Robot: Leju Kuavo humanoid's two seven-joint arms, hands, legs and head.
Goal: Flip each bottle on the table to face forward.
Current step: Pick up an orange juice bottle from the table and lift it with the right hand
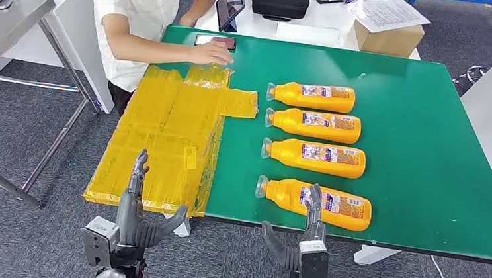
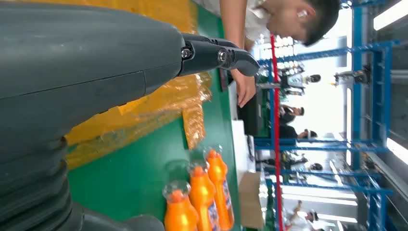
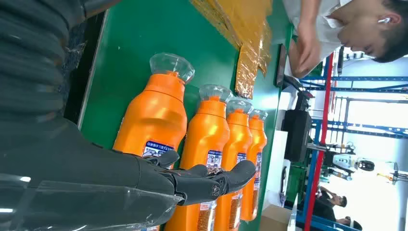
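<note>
Four orange plastic bottles with clear caps lie on their sides in a column on the green table (image 1: 430, 127), caps pointing toward the robot's left. From nearest the robot to farthest: the first bottle (image 1: 331, 203), second bottle (image 1: 318, 157), third bottle (image 1: 317, 125) and fourth bottle (image 1: 314, 96). All four show a printed label facing up; whether that counts as the forward face cannot be told, so the flipping seems not yet started or still to be judged. The robot's left hand (image 1: 135, 200) and right hand (image 1: 305, 233) hover at the table's near edge, fingers spread and holding nothing. The right hand sits just short of the first bottle. A flattened yellow plastic-wrapped sheet (image 1: 164, 139) lies to the left, just short of a seated person's hand (image 1: 211, 54).
</note>
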